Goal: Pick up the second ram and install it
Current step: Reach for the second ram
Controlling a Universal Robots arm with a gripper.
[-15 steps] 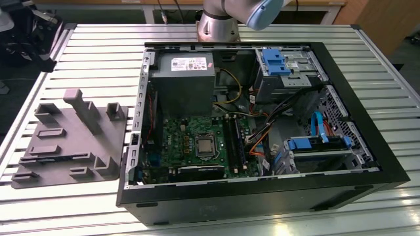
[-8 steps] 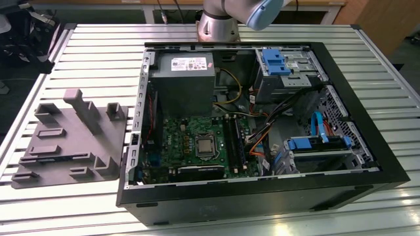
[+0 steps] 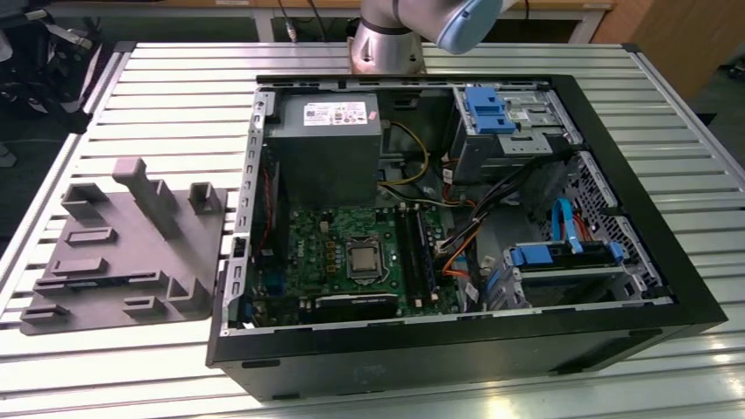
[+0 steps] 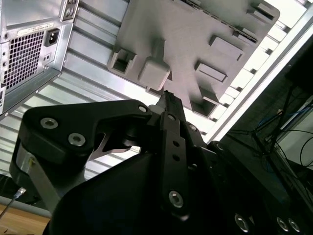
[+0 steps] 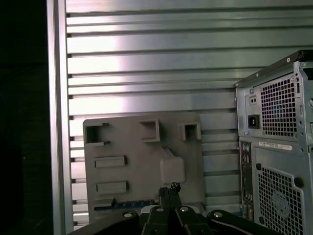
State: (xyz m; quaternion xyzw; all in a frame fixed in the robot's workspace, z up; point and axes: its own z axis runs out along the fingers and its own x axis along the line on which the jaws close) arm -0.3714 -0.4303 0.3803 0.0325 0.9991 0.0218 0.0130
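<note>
End effector point(image 5: 168, 190), pinched together, hangs above the grey holder tray point(image 5: 142, 161) on the desk point(image 5: 146, 63), its body partly cut off.

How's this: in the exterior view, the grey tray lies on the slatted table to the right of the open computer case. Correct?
Not quite. The exterior view shows the grey tray lying on the slatted table to that view's left of the open computer case, not its right.
</note>
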